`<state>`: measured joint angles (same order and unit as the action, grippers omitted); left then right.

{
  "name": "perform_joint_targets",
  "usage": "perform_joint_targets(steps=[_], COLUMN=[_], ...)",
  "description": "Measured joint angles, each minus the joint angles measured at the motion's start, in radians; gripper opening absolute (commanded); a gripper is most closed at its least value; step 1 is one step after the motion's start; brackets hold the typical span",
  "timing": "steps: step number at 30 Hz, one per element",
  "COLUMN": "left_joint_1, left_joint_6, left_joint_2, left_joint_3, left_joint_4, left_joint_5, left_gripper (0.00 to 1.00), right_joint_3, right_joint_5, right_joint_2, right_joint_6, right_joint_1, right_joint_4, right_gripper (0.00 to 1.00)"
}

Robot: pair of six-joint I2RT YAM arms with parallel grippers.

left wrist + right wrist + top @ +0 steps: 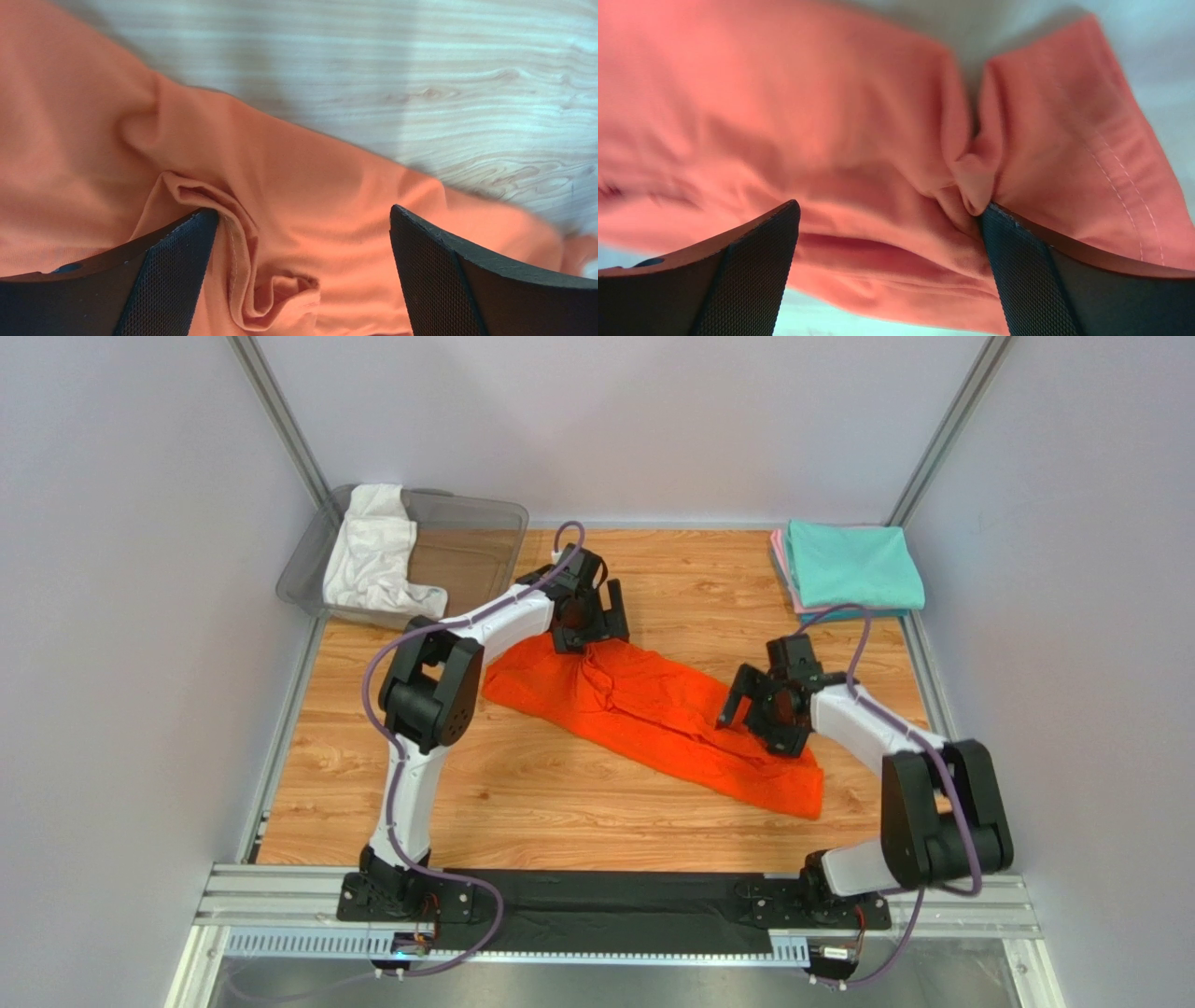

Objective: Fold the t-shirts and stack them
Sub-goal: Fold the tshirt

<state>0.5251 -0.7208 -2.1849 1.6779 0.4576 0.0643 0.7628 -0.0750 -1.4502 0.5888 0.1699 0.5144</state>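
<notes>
The orange t-shirt (659, 714) lies on the wooden table (466, 783) as a long, rumpled band. It runs diagonally from the middle of the table, a little to the left, down to the near right. It is folded lengthwise and creased along its length.

The left gripper (586, 633) is over the far left end of this band. In the left wrist view its jaws are spread wide and released, with nothing clamped. Orange cloth fills the gap between the two black fingers (175, 273). A small bunched fold of fabric lies against the inner face of the left-hand finger, and bare wood shows beyond the cloth's far edge.

The right gripper (758, 711) is over the nearer right part of the shirt. Its jaws are also parted and grip nothing. In the right wrist view, orange cloth spans the space between the fingers (1032, 273). A pinched ridge of fabric touches the tip of the right-hand one, and a stitched hem runs along the cloth to the right of that ridge. The view is too close and soft to tell whether the fingertips press on the table.

At the far left corner stands a clear grey plastic bin (477, 532) with a crumpled white t-shirt (372, 560) draped in its left side. At the far right corner, well apart from the orange shirt, a folded teal t-shirt (856, 567) sits on top of a folded pink t-shirt (783, 577). Only the pink one's left edge shows.
</notes>
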Motion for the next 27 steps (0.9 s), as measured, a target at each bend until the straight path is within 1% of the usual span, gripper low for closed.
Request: perform_joint_targets(steps=[3, 4, 5, 8, 11, 16, 19, 23, 27], left_joint_1=[0.0, 0.0, 0.001, 0.006, 0.019, 0.053, 0.069, 0.075, 0.075], left_joint_6=[0.0, 0.0, 0.0, -0.002, -0.008, -0.029, -0.044, -0.056, -0.059], left_joint_2=[-0.059, -0.08, -0.1, -0.149, -0.208, -0.306, -0.349, -0.364, -0.374], left_joint_3=[0.101, 0.136, 0.169, 0.253, 0.346, 0.496, 0.561, 0.576, 0.576], left_joint_4=[0.05, 0.066, 0.077, 0.104, 0.116, 0.116, 0.11, 0.085, 0.036], left_joint_5=[0.016, 0.026, 0.035, 0.06, 0.084, 0.143, 0.179, 0.22, 0.25], left_gripper=[1.0, 1.0, 1.0, 1.0, 1.0, 1.0, 1.0, 1.0, 1.0], right_joint_3=[-0.098, -0.135, -0.173, -0.238, -0.272, -0.269, -0.235, -0.19, -0.146], right_joint_5=[-0.019, -0.04, -0.06, -0.134, -0.225, -0.341, -0.377, -0.399, -0.355], right_joint_2=[0.124, 0.173, 0.225, 0.318, 0.36, 0.345, 0.309, 0.298, 0.309], right_joint_6=[0.046, 0.07, 0.093, 0.138, 0.156, 0.153, 0.131, 0.104, 0.084], right_joint_1=[0.133, 0.198, 0.229, 0.41, 0.582, 0.766, 0.821, 0.829, 0.83], right_joint_4=[0.05, 0.066, 0.079, 0.086, 0.083, 0.01, -0.019, -0.048, -0.018], right_gripper=[1.0, 1.0, 1.0, 1.0, 1.0, 1.0, 1.0, 1.0, 1.0])
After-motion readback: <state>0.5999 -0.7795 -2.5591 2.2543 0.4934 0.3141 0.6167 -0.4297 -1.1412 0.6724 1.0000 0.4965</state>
